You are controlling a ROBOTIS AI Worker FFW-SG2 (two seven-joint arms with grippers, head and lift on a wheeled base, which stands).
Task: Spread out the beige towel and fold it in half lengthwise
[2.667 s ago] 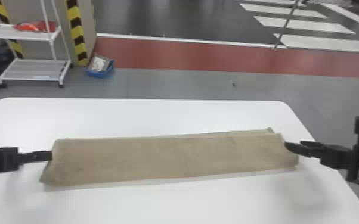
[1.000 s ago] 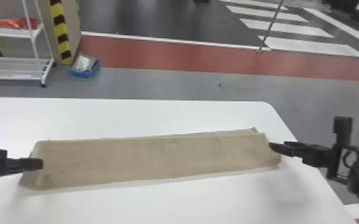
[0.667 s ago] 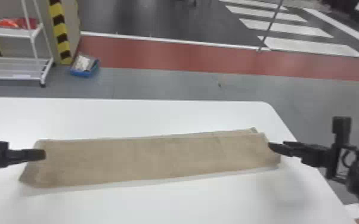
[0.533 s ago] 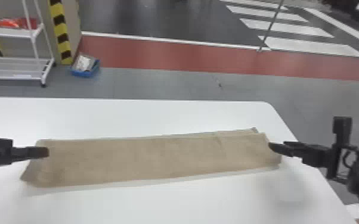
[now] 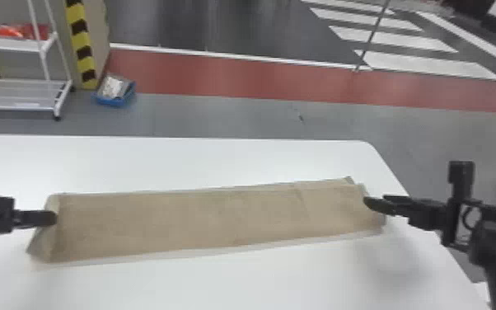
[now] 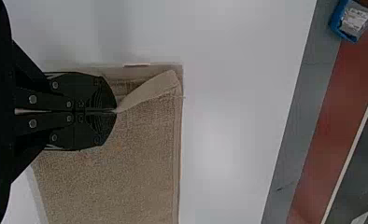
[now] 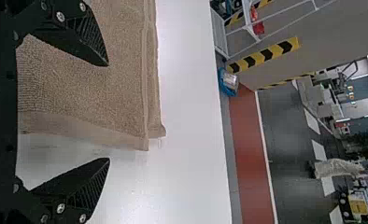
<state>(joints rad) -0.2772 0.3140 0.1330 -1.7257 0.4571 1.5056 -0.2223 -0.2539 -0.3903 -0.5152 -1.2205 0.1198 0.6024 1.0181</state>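
The left gripper, fingers together, pinches the beige towel at its left end, a flap slanting toward the far corner; beyond the white counter sits a blue bin.

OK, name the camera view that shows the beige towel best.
The head view: it has both ends of the beige towel. The left wrist view shows its left end at the shut left claw; the right wrist view, its right end by the open right claw.

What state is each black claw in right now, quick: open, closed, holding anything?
Left gripper: closed, pinching the beige towel's edge.
Right gripper: open, fingers apart by the towel's other end, holding nothing.
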